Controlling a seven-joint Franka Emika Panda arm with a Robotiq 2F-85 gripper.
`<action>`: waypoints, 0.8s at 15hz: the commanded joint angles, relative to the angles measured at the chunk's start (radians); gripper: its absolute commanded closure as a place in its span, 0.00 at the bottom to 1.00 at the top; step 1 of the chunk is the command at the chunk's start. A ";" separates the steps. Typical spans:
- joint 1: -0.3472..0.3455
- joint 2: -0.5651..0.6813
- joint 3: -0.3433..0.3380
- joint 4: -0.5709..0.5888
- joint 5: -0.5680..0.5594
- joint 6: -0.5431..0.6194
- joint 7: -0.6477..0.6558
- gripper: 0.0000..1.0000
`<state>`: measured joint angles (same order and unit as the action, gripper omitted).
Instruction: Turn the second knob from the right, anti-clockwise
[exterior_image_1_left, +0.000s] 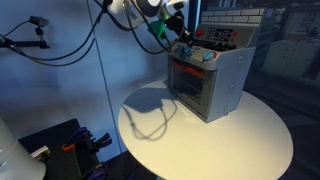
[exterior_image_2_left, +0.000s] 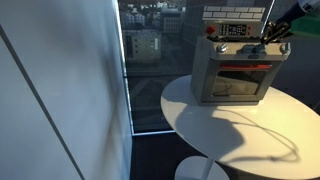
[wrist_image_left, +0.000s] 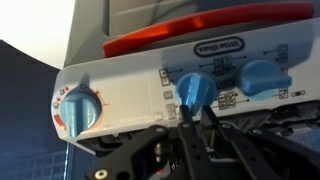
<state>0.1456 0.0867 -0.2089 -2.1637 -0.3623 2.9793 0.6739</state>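
A grey toy oven (exterior_image_1_left: 212, 88) stands on a round white table (exterior_image_1_left: 250, 145); it shows in both exterior views (exterior_image_2_left: 240, 72). The wrist view shows three knobs on its white panel: a blue knob with a red ring (wrist_image_left: 80, 110) at the left, a blue knob in the middle (wrist_image_left: 195, 88) and a blue knob at the right (wrist_image_left: 263, 77). My gripper (wrist_image_left: 194, 116) has its two black fingers closed on the lower end of the middle knob. In both exterior views the gripper (exterior_image_1_left: 181, 42) (exterior_image_2_left: 272, 38) sits at the oven's top front edge.
A red handle sits on the oven door below the panel. The table (exterior_image_2_left: 230, 135) stands by a window with a city view (exterior_image_2_left: 150, 45). Black cables (exterior_image_1_left: 70, 45) hang from the arm, and dark equipment (exterior_image_1_left: 60, 145) sits on the floor.
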 joint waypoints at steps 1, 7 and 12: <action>0.009 -0.028 -0.020 0.010 -0.084 -0.059 0.047 0.93; 0.006 -0.056 -0.011 -0.002 -0.135 -0.116 0.059 0.93; 0.009 -0.104 0.036 -0.041 0.073 -0.244 -0.091 0.93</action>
<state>0.1466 0.0364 -0.1954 -2.1738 -0.4085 2.8201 0.6811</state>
